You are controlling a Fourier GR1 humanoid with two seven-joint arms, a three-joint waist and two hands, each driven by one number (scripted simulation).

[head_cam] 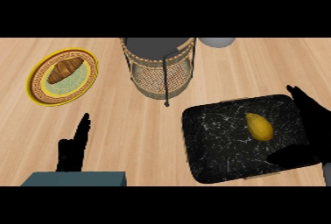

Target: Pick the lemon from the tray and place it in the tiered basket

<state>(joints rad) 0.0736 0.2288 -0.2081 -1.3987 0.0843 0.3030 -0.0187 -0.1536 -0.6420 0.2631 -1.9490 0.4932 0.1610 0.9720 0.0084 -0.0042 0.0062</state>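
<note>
**Lemon is waiting on the tray**

You are looking at the lemon (259, 126) lying on the black tray (213, 144), a bit right of the tray's middle. Nothing is holding it. I think it is light, firm and a little slippery, and it may roll. Try taking it across its fat middle, not by its pointy ends.

Your right hand (309, 131) is spreading wide over the tray's right edge, thumb near the tray's front corner, holding nothing. Your left hand (72, 146) is resting open, well left of the tray, fingers up.

The tiered basket (158, 68) is standing just behind the tray's back left corner. Its rim and thin post are sticking up, so lifting high looks wise. A plate (40, 94) with bread (65, 70) is sitting far left of the tray.
</note>
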